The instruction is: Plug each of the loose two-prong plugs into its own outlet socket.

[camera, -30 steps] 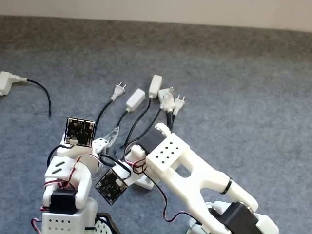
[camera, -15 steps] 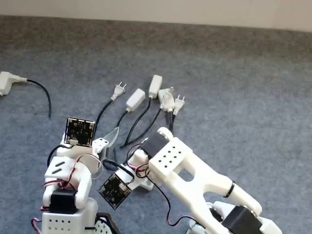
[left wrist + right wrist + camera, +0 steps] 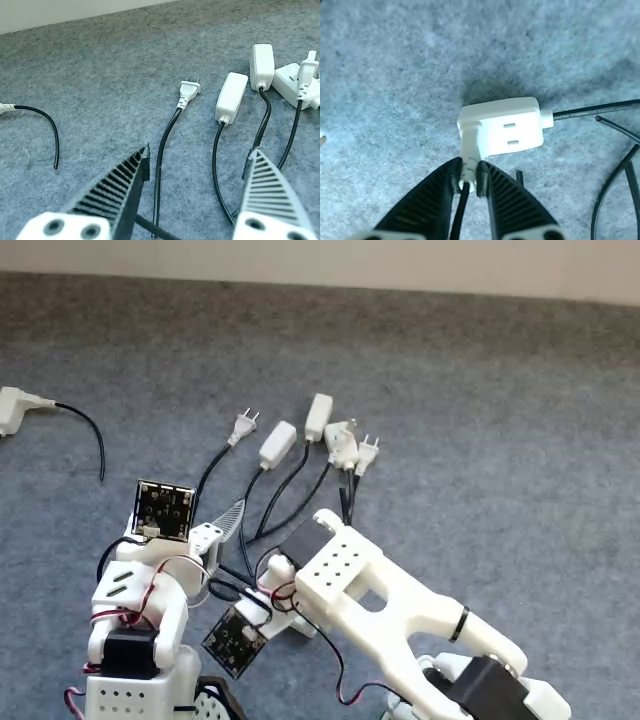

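1. High view, 9 o'clock: the white cord end is cut by the picture's edge.
2. Left wrist view: that cord end and a socket both run off the edges.
3. Right wrist view: the plug pinched in the right tool hides its prongs against the outlet; its depth cannot be told.

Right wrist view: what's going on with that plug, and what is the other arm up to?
The right gripper is shut on a white two-prong plug and holds it against the end of a white outlet socket lying on the grey carpet. No prongs show between them, but I cannot tell if it is fully seated. The left gripper is open and empty above the black cables. A loose plug and a white socket block lie beyond it.
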Action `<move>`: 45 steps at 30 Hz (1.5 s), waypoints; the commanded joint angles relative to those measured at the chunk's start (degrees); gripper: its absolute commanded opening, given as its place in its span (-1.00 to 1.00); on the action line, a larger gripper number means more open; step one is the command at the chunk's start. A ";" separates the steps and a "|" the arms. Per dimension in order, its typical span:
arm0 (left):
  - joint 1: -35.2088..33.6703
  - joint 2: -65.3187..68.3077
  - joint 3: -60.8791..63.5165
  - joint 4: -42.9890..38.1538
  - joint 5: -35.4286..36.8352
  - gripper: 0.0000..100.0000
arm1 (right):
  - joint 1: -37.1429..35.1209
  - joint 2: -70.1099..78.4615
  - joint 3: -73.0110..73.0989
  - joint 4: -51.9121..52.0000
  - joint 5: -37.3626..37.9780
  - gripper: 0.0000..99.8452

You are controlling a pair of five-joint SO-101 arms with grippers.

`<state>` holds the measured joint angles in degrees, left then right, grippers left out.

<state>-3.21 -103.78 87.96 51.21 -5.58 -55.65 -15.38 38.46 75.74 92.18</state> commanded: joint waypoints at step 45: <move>9.63 14.37 -15.34 13.19 -9.67 -0.39 | 51.21 2.86 -25.89 12.26 -69.54 -0.71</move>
<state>0.40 -99.56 80.13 60.00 -9.98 -8.09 -9.23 -2.68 96.92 23.60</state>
